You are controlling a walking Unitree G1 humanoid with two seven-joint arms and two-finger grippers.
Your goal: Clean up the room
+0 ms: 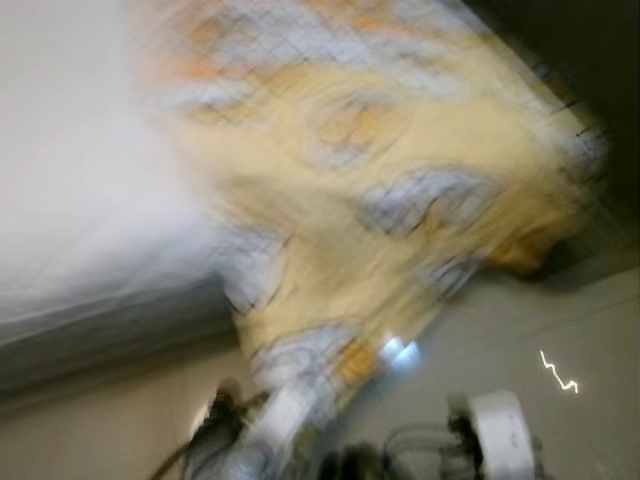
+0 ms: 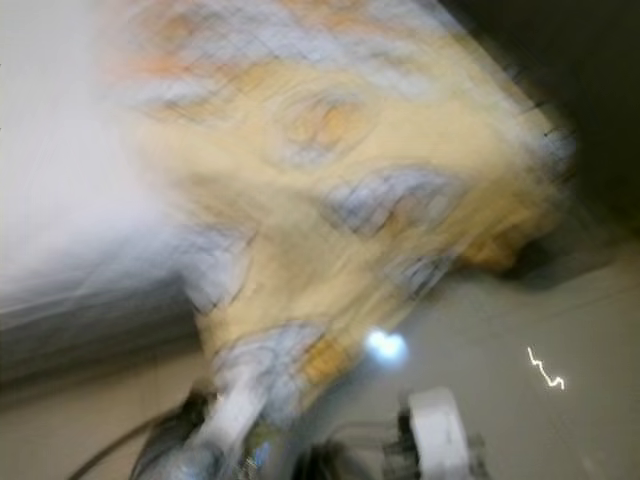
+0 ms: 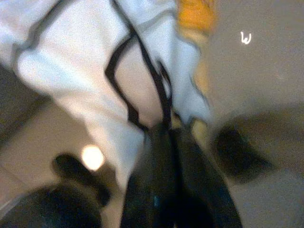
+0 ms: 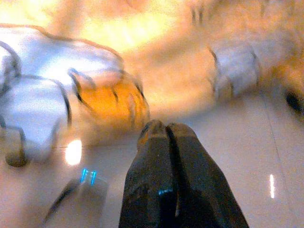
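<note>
The left gripper (image 3: 168, 130) is seen in its wrist view with both long black fingers pressed together, and an edge of the patterned fabric appears to be pinched between their tips; the hold is judged likely but the blur prevents certainty. The cloth in question is a large yellow, white and orange blanket with thin black outlines (image 1: 400, 190), which is draped from a pale bed or mattress (image 1: 70, 200) down toward the glossy beige tiled floor (image 1: 560, 330). Its lower corner hangs at the left arm, low in the head views.

The right gripper (image 4: 166, 128) is shown with its fingers closed against each other and nothing between them; it is held just above the floor tiles, near the blanket's orange patch (image 4: 107, 102) but apart from it. A boxy white part of the robot's right arm (image 1: 500, 425) can be made out at the bottom of the head view.

The head views are heavily smeared, so a turn or step is judged to be under way. The step in hand is taken to be the lifting of the fallen blanket back onto the bed. The next move would call for the pinched edge to be raised and carried over the mattress, with the right gripper opened to take a second hold.
</note>
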